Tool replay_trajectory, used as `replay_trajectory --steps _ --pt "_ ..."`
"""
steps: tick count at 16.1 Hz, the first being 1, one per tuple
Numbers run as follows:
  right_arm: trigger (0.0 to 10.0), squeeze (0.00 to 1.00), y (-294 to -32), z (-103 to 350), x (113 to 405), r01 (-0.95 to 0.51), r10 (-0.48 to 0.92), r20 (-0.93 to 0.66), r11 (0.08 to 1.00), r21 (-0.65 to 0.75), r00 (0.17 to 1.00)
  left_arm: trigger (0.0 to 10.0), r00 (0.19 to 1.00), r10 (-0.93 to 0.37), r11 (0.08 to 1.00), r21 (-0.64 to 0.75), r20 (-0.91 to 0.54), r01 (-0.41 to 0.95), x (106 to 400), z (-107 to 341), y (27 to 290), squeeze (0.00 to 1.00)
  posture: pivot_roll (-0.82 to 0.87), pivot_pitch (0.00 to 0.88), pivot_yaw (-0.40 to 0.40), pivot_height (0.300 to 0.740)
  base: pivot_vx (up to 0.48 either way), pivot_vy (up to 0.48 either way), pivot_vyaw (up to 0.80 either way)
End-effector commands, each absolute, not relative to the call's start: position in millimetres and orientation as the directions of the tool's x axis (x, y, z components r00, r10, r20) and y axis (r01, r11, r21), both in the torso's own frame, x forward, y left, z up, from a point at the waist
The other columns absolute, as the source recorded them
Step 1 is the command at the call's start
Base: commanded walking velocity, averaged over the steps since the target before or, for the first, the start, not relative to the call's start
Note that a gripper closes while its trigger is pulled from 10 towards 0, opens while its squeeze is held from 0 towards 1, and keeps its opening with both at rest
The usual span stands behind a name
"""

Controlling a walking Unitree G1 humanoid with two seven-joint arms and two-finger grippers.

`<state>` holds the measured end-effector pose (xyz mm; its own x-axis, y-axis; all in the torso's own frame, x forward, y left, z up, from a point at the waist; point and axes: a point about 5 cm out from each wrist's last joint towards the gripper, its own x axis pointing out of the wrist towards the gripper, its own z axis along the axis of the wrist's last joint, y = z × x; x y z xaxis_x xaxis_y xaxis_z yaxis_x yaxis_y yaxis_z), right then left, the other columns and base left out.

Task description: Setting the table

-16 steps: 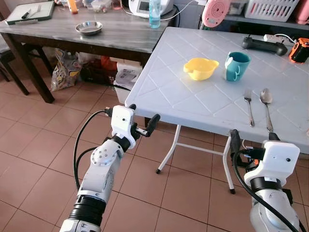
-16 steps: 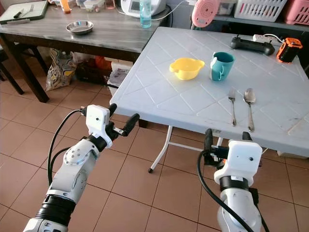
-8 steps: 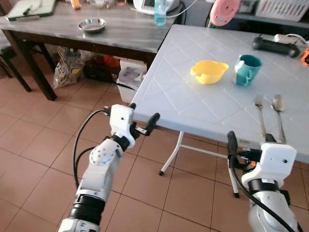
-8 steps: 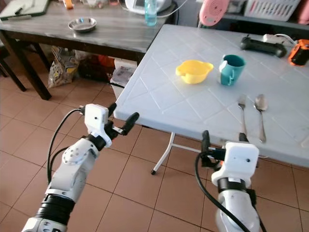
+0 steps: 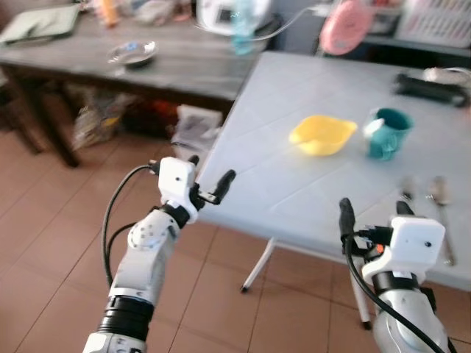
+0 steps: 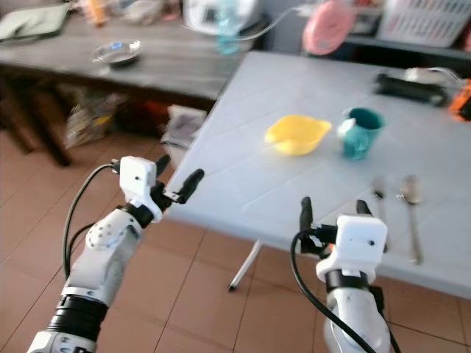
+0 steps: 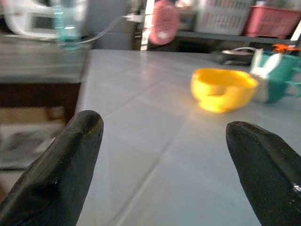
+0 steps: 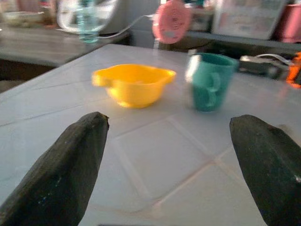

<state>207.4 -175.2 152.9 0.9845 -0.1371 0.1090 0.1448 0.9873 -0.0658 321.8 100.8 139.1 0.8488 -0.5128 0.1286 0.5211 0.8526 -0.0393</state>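
Observation:
A yellow bowl (image 5: 321, 135) and a teal mug (image 5: 388, 132) stand side by side on the white folding table (image 5: 272, 184). Closer to me on the right, a fork (image 5: 407, 193) and a spoon (image 5: 440, 195) lie parallel. My left gripper (image 5: 210, 170) is open and empty, held at the table's near left edge. My right gripper (image 5: 373, 209) is also open and empty, at the near edge just in front of the cutlery. The bowl (image 8: 133, 84) and the mug (image 8: 209, 80) lie ahead between the right gripper's fingers. The picture is blurred.
A dark wooden table (image 5: 176, 66) at the back left carries a steel bowl (image 5: 132, 53) and a bottle (image 5: 243, 29). Bags (image 5: 96, 118) sit beneath it. A pink fan (image 5: 346, 26) and a black controller (image 5: 430, 84) are at the white table's far side. Tiled floor lies to my left.
The whole view has shifted and blurred as the camera moved closer to the white table. Both grippers are now nearer the table edge, still open.

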Motion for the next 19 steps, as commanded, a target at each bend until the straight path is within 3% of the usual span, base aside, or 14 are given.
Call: replay_trajectory --steps 1,13,17,19 --pt "10.0 0.00 -178 155 206 0.154 -0.144 0.120 0.985 -0.074 0.982 10.0 0.832 -0.539 0.837 -0.031 0.131 0.547 321 142 93 0.00 -0.01 0.109 0.018 0.740 0.480 0.000 0.00" --pt "10.0 0.00 -176 154 206 0.141 -0.133 0.103 0.987 -0.078 0.986 10.0 0.800 -0.590 0.801 -0.046 0.108 0.596 314 137 85 0.00 -0.01 0.109 0.013 0.740 0.457 0.000 -0.08" --pt "10.0 0.00 -175 153 207 0.134 -0.126 0.101 0.988 -0.080 0.987 10.0 0.727 -0.678 0.721 -0.095 0.109 0.686 304 137 77 0.00 -0.01 0.109 0.010 0.740 0.000 0.000 0.00" --pt "10.0 0.00 -174 153 208 0.132 -0.124 0.101 0.988 -0.079 0.987 10.0 0.728 -0.683 0.720 -0.103 0.070 0.686 303 132 80 0.00 -0.01 0.110 0.011 0.740 0.000 0.000 0.00"
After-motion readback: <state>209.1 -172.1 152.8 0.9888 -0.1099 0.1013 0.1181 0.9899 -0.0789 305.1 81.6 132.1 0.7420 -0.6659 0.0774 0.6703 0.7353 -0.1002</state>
